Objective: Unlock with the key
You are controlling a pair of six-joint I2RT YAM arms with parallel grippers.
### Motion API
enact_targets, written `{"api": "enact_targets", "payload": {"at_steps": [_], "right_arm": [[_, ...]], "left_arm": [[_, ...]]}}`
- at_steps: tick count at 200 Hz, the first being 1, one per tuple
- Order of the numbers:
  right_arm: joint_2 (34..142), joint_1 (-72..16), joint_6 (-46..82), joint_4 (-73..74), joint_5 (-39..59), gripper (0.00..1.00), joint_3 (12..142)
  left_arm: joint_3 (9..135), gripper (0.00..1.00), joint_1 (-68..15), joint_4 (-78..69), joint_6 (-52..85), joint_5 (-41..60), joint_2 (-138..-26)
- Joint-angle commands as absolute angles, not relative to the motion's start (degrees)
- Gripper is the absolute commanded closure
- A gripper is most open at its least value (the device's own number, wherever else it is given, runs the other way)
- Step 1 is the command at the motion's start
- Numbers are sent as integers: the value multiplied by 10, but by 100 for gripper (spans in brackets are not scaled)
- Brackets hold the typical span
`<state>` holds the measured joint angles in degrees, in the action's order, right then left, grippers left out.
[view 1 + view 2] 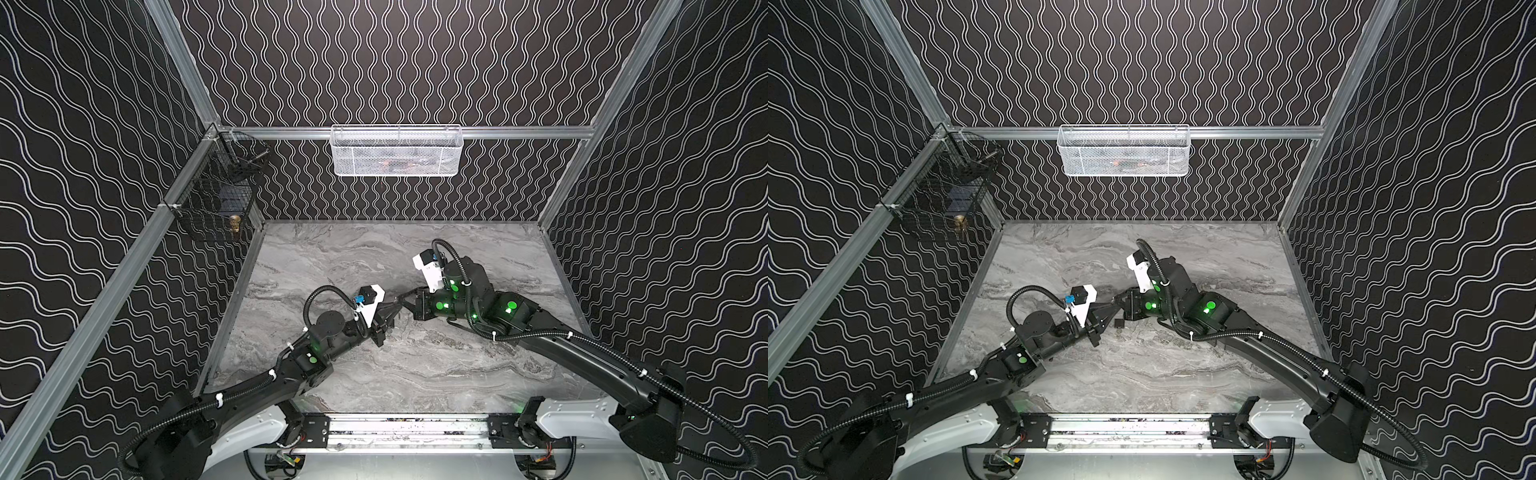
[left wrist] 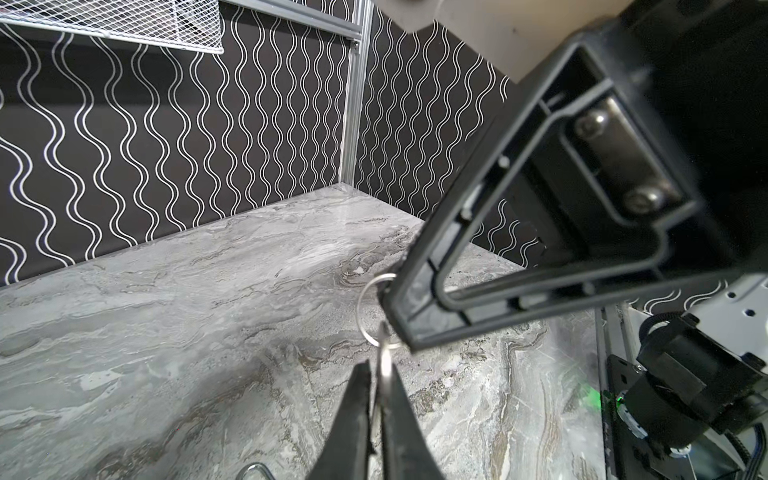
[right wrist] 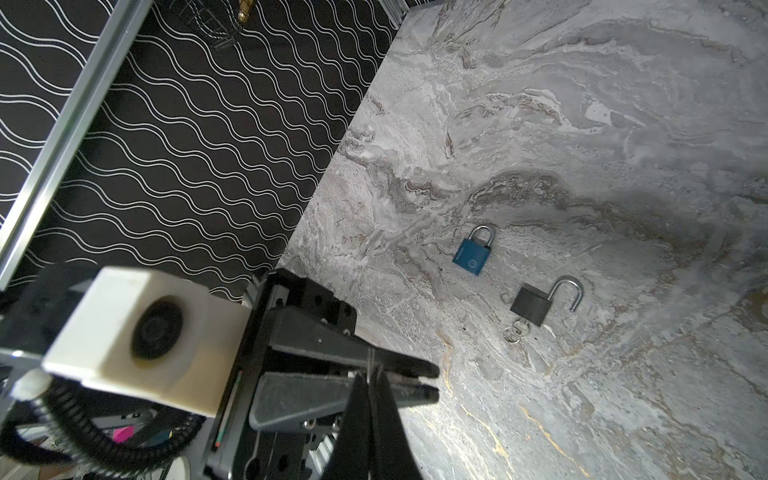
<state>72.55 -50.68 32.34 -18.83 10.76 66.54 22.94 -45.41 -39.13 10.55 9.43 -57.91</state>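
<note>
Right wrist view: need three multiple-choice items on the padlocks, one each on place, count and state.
1. The blue padlock is: A hanging; B flat on the table; C held aloft.
2. Padlocks on the table: A one; B three; C two.
3. The black padlock has its shackle: A open; B closed; C missing.

Key:
1. B, the blue padlock lies flat on the marble top with nothing gripping it.
2. C, only the blue and the black padlock show there.
3. A, one shackle leg stands clear of the body.
</note>
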Motion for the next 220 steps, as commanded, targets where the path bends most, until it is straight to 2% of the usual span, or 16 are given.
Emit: {"api": "enact_targets", "payload": {"at_steps": [1, 11, 32, 43, 53, 67, 97, 135, 173, 220], "right_arm": [[722, -507, 329, -168, 101, 100, 664], [723, -507, 329, -168, 103, 100, 664], [725, -508, 327, -173, 96, 100, 666], [723, -506, 323, -174, 93, 97, 665], [723, -505, 320, -174, 93, 90, 665], [724, -500, 312, -176, 99, 75, 668], [721, -490, 271, -193, 112, 63, 679], [681, -485, 211, -147, 188, 48, 648], [659, -484, 169, -122, 208, 43, 609], [669, -479, 136, -85, 258, 43, 585]], "left_arm": [[228, 97, -454, -410, 96, 95, -578], [228, 100, -454, -406, 95, 99, -576], [237, 100, -454, -381, 91, 107, -571], [244, 100, -454, -359, 88, 109, -568], [246, 100, -454, -347, 88, 113, -565], [249, 100, -454, -328, 95, 125, -557], [277, 100, -454, -246, 99, 158, -550], [286, 100, -454, -215, 106, 179, -536], [295, 100, -454, -213, 109, 207, -534], [304, 100, -454, -207, 113, 223, -534]]}}
